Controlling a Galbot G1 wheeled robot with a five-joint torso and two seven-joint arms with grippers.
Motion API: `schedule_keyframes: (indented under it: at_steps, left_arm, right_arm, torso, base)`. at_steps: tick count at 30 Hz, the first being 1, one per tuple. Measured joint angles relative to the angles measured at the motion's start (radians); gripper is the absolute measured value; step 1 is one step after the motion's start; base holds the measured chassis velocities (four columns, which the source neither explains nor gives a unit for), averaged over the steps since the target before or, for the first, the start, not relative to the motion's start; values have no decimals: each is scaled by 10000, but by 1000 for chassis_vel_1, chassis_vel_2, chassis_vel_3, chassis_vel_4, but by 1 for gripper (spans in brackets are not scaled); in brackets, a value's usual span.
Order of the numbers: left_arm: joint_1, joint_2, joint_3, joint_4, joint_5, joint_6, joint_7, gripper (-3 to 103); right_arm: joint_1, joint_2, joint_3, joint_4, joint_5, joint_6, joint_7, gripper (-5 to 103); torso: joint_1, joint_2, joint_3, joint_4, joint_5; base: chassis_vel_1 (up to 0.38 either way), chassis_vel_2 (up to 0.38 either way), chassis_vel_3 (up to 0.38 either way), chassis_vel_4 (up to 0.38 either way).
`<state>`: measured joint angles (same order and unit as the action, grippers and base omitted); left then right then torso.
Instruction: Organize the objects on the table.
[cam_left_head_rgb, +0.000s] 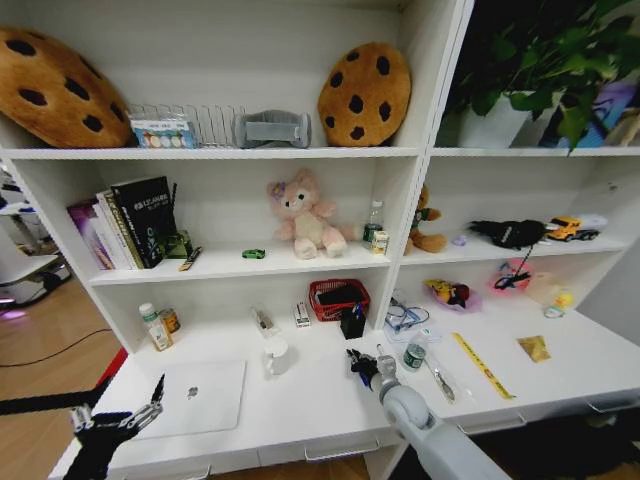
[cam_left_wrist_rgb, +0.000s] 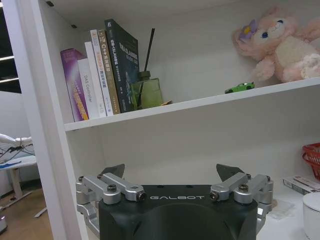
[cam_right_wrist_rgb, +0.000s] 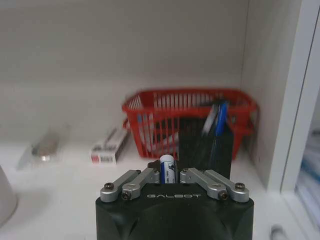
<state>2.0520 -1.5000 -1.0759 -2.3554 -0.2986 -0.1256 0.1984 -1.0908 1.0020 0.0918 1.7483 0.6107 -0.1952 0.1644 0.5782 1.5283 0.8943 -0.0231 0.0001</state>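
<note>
With the right tool pinched on a blue-and-white pen before the black pen holder on the tabletop, a misaligned approach could topple it, while the left tool hangs wide beside the laptop.

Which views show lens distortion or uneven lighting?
Head view: the shelf upright leans and boards bow, wide-angle distortion. Left wrist view: the shelf board slants, its underside shaded. Right wrist view: the wall behind the red basket lies in dim shade.
</note>
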Motion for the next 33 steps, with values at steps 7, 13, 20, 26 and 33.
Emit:
schedule_keyframes:
  at_steps: [7,13,20,26,33]
  left_arm:
    - [0,0,1,0,0,0,0,100]
    - [0,0,2,0,0,0,4,100]
    - [0,0,1,0,0,0,2,100]
    - [0,0,0,0,0,0,0,100]
    - [0,0,0,0,0,0,1,100]
  right_arm:
    - [1209,216,305,-1480,-610,2644,-1437,13]
    - [2455,912,42,-3282,-798,4136,-2151,13]
    - [3618,1900,-157,-4737,-951,5334,-2480,13]
    - [4139,2363,-136,-5919,-1279,6015,-2451,13]
    - [4330,2439,-79,-6623,-1355,6485,-2471,13]
  torso:
    - [1,0,0,1,1]
    - [1,0,-1,0,-1]
    - [1,0,-2,0,-5]
    - [2,0,-1,3,0]
    - [1,1,-2,0,-1]
  base:
    - [0,0,0,0]
    - [0,0,0,0]
    - [0,0,0,0]
    - [0,0,0,0]
    - [0,0,0,0]
